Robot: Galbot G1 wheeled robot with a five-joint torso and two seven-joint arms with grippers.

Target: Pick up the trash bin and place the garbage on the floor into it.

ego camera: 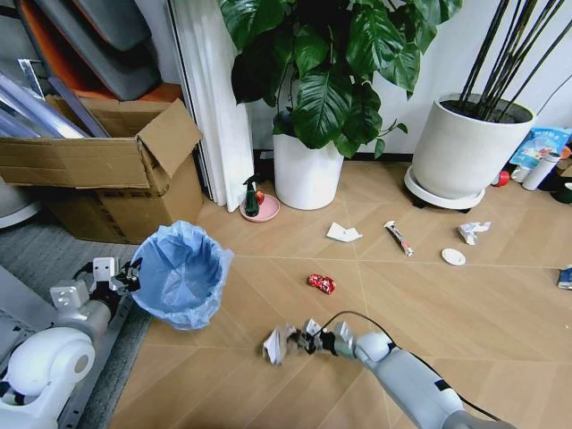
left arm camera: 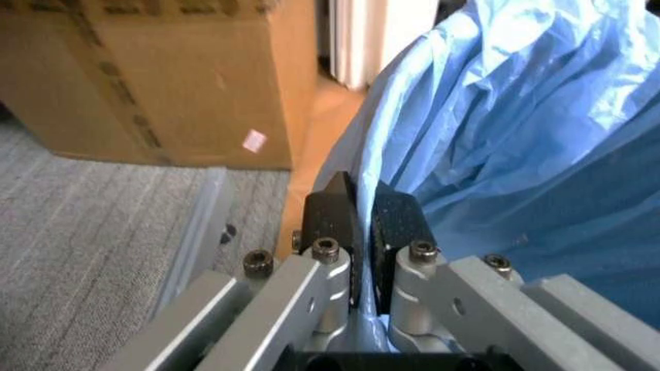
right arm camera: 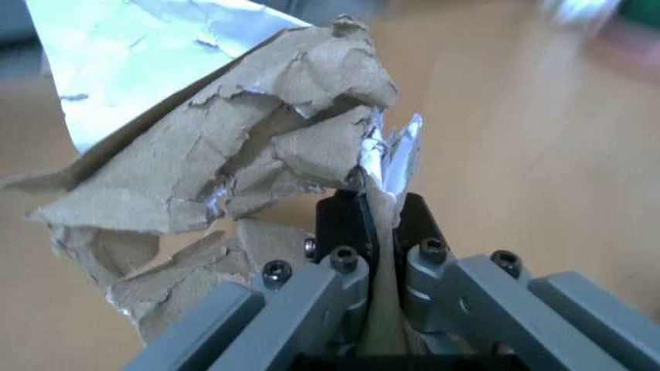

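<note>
At lower left of the head view, the left gripper (ego camera: 130, 275) is clamped on the crinkled light-blue bag rim of the small round trash bin (ego camera: 181, 273) — the bin's dark body is hidden by the liner. At lower centre, the right gripper (ego camera: 308, 341) pinches torn brown-and-white crumpled paper (ego camera: 278, 344); beyond it, a red wrapper (ego camera: 321, 283) lies on the chevron wood floor (ego camera: 429, 313).
</note>
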